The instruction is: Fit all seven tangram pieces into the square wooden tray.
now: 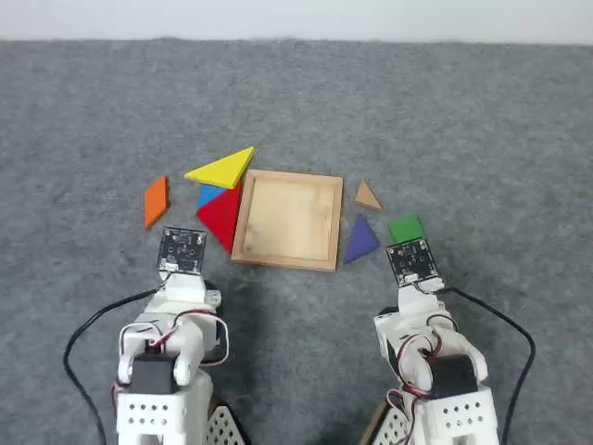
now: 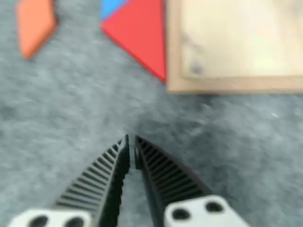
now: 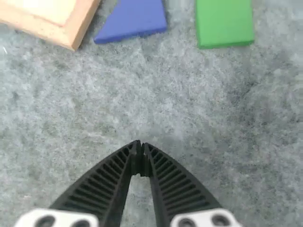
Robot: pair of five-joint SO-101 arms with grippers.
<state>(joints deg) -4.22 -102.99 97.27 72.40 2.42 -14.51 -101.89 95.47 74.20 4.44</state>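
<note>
1. While no piece lies in the tray (image 1: 283, 259) yet, all seven sit round it on the grey tabletop (image 1: 463, 120). Task judged to be at its very start.
2. Left of the tray: red triangle (image 1: 222, 218) with one edge against the tray's outer wall. Blue piece (image 1: 209, 194) touches it. Yellow triangle (image 1: 224, 168) lies along the blue piece's far side. Orange parallelogram (image 1: 156, 201) sits apart, further left.
3. Right of the tray: tan triangle (image 1: 367, 196) near the far corner, purple triangle (image 1: 360, 239) just beside the wall, green square (image 1: 405, 228) just beside that.
4. Left gripper (image 2: 131, 140): fingers pressed almost together, holding nothing. It hangs over bare tabletop, short of the red triangle and the tray's near corner.
5. Right gripper (image 3: 142, 144): fingers pressed together, empty, over bare tabletop short of the purple triangle and green square.
6. Step in hand (judgement): the first pick. The large triangles probably go first, since they fix the layout. The red one is nearest the left arm.
7. Doing it well:
   - Spread the fingers before descending.
   - The pieces are flat and thin, so the fingertips must reach the cloth and pinch across two edges.
   - The red triangle's edge against the wall leaves no room for a finger there. Grip across its free corner, or nudge it clear first.
8. Risks: the blue piece may be dragged along, and the soft cover may snag the fingertips. Set the piece down flat, edges along the tray walls.
</note>
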